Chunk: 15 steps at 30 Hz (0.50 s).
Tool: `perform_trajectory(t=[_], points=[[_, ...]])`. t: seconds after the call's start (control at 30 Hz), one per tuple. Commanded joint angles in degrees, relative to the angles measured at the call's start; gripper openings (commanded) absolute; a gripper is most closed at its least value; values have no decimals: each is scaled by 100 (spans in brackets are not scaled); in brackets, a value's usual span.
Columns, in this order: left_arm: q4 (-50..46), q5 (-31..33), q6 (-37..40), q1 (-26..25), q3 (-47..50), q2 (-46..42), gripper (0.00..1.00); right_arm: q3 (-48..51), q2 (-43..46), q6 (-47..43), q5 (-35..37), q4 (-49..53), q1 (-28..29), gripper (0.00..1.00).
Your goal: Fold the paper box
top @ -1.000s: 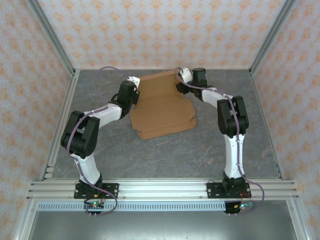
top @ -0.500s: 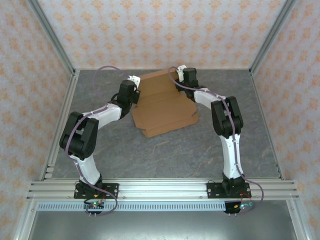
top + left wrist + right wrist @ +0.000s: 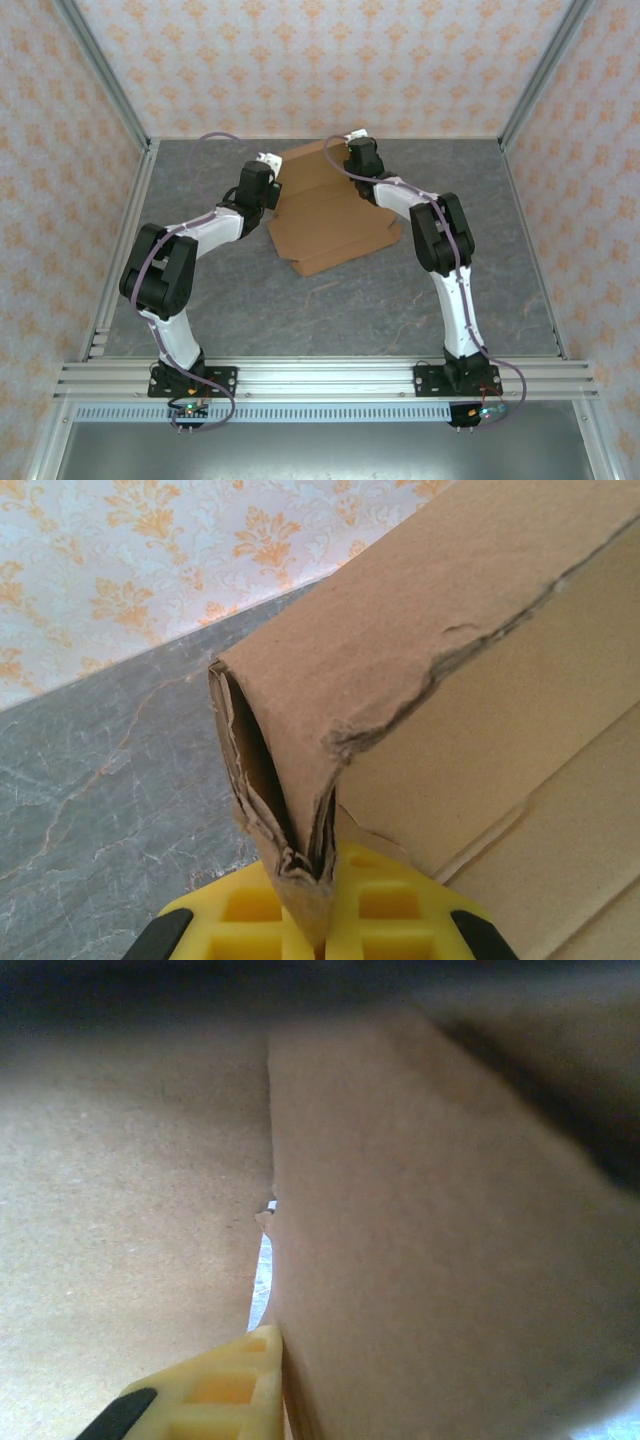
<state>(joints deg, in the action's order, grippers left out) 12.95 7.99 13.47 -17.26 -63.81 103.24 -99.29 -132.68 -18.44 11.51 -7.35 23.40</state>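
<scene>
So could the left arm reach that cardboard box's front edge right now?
Probably not yet: the left pincer is clamped on a folded flap of the paper box, so it must let go first.

The right tool (image 3: 345, 152) now sits further left along the far flap of the paper box (image 3: 335, 225), whose near edge lies further right.
</scene>
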Motion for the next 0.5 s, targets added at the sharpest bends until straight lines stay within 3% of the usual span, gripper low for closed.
perform_trajectory(t=[0.0, 0.1, 0.27, 0.47], points=[[-85, 116, 124, -4, -20, -138, 0, -167, -280, -231, 1117, 208, -42, 19], [-100, 126, 144, -6, -27, -145, 0, -59, -227, -197, 744, 120, -38, 22], [-112, 142, 143, -6, -27, -133, 0, 202, 76, -79, -147, 25, -84, 35], [-130, 175, 144, -6, -44, -129, 0, 458, 436, 133, -691, 24, -221, 45]])
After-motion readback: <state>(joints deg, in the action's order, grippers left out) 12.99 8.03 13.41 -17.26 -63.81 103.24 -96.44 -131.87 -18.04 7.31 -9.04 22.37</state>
